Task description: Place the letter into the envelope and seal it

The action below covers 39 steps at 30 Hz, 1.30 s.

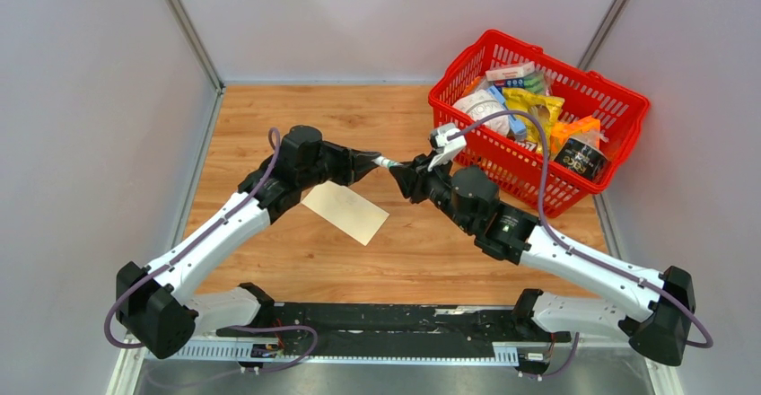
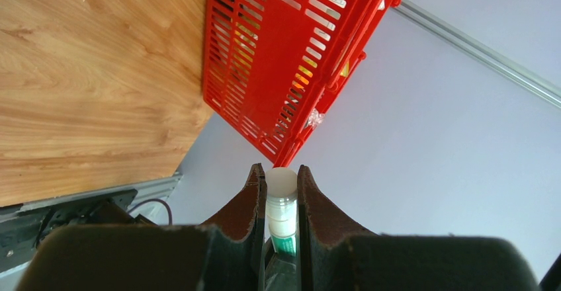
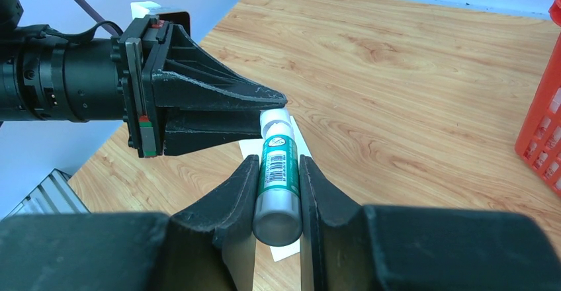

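While the left end effector (image 1: 372, 159) pinches the white cap of a glue stick (image 3: 278, 178), the right end effector (image 1: 402, 171) grips its green-labelled body; the envelope (image 1: 345, 212) lies flat on the tabletop (image 1: 359, 117) beneath the left arm (image 1: 224, 224).

The envelope (image 1: 345, 211) is being left lying flat on the table (image 1: 296, 117), near its middle and partly under the left arm. Above it and slightly behind, the glue stick (image 1: 386, 162) is being held off the table between the two grippers. Its left end is being gripped by the left gripper (image 1: 375, 161) and its right end by the right gripper (image 1: 401, 171), tips facing each other. The basket (image 1: 502, 157) is being kept at the far right corner, behind and right of the right gripper, with packets (image 1: 529, 103) and a can (image 1: 579, 154) lying in it.
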Available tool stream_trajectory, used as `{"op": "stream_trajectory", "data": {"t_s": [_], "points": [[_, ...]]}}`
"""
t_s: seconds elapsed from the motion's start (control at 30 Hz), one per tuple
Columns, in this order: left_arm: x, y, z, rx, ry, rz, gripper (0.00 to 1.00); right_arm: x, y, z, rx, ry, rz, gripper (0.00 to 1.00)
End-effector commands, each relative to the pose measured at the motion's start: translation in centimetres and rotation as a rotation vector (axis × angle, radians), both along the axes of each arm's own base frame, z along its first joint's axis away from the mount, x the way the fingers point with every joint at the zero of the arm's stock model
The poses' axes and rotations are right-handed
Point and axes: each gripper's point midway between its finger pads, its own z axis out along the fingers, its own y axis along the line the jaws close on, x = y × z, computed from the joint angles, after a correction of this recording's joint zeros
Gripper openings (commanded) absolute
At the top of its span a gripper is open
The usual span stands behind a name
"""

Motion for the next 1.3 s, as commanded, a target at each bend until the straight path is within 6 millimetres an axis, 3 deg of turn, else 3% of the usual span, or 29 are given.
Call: {"op": "stream_trajectory", "data": {"t_s": [0.0, 0.8, 1.27], "points": [[-0.4, 0.0, 1.8, -0.033, -0.038, -0.014, 0.11, 0.3, 0.3, 3.7, 0.076, -0.065, -0.007, 0.0], [-0.7, -0.9, 2.3, -0.075, -0.039, -0.052, 0.11, 0.5, 1.1, 3.2, 0.079, -0.061, 0.003, 0.0], [-1.9, -3.1, 5.5, -0.169, -0.09, -0.125, 0.12, 0.6, 1.4, 5.2, 0.125, -0.13, 0.015, 0.0]]}}
